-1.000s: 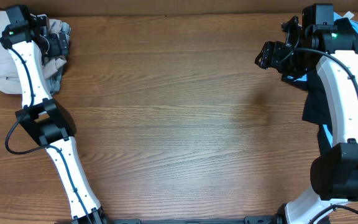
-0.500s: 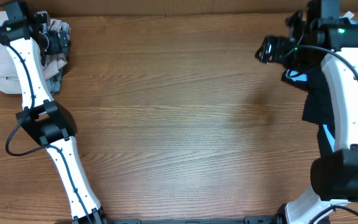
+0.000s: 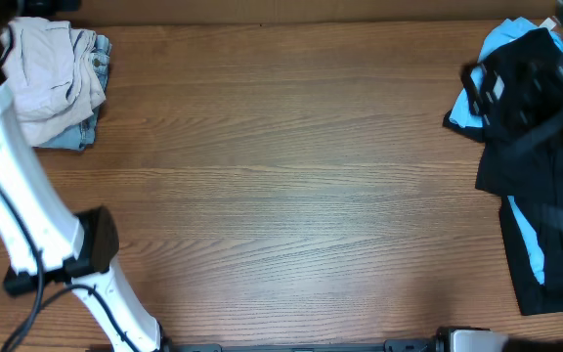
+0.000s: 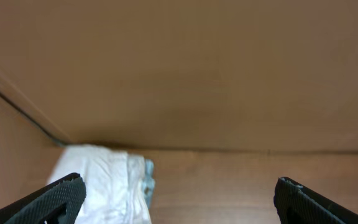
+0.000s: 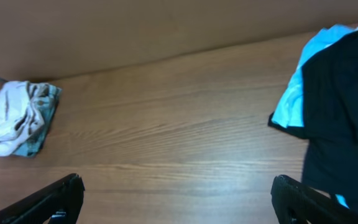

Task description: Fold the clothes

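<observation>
The pale beige shorts (image 3: 52, 73) lie bunched in a folded pile at the table's far left corner, on top of the light-blue denim shorts (image 3: 74, 137). The pile also shows in the left wrist view (image 4: 104, 186) and, small, in the right wrist view (image 5: 14, 115). My left gripper (image 4: 179, 199) is open wide and empty, raised above and apart from the pile. My right gripper (image 5: 179, 199) is open wide and empty, high over the table. In the overhead view both arms are blurred at the frame's edges.
A black garment (image 3: 545, 166) with a sky-blue one (image 3: 501, 44) under it lies along the right edge, also in the right wrist view (image 5: 347, 112). A brown wall (image 4: 197, 74) stands behind the table's far edge. The left arm's base link (image 3: 66, 254) is at front left.
Both arms have lifted up and away. The left gripper has left the beige pile, which now lies uncovered. The right gripper has risen off the black garment's area.
</observation>
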